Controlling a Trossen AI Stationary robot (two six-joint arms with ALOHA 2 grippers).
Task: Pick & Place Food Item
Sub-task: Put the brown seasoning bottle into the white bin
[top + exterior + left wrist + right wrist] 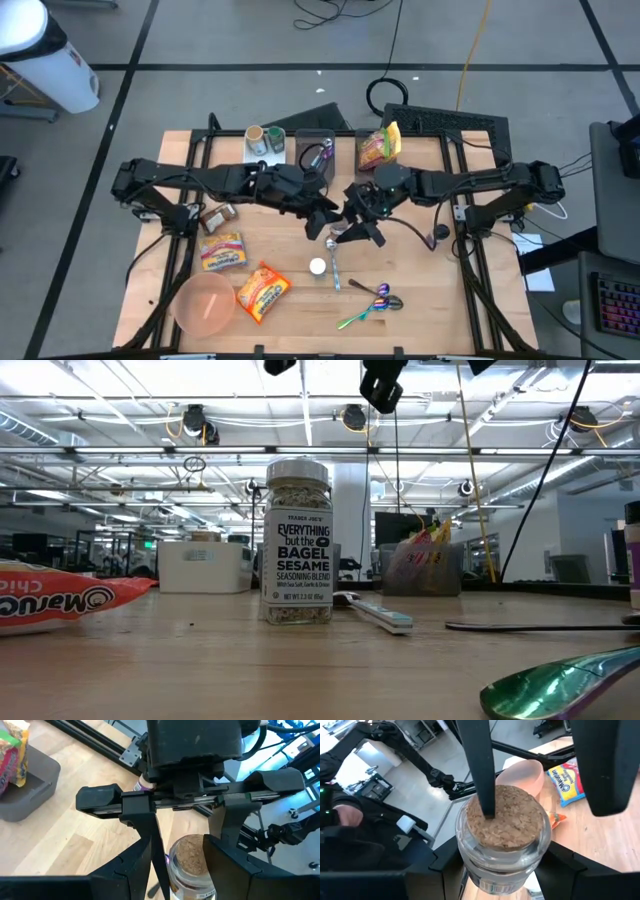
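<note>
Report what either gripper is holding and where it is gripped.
A cork-topped jar, lifted off the table. Right gripper appears to clamp its glass sides below the cork; left gripper's fingers are open near the cork.

Clearance around the seasoning jar (317, 266)

Both arms meet just above it, the left gripper (325, 222) and right gripper (358, 228) crowding that side. A spoon (334, 268) lies just beside; more spoons (372, 300) near; noodle packets (262, 291) and pink bowl (204, 304) flank its other side.

Overhead, table-level and two close wrist views, all but the table-level one sharing the cork-topped jar (503, 835).
</note>
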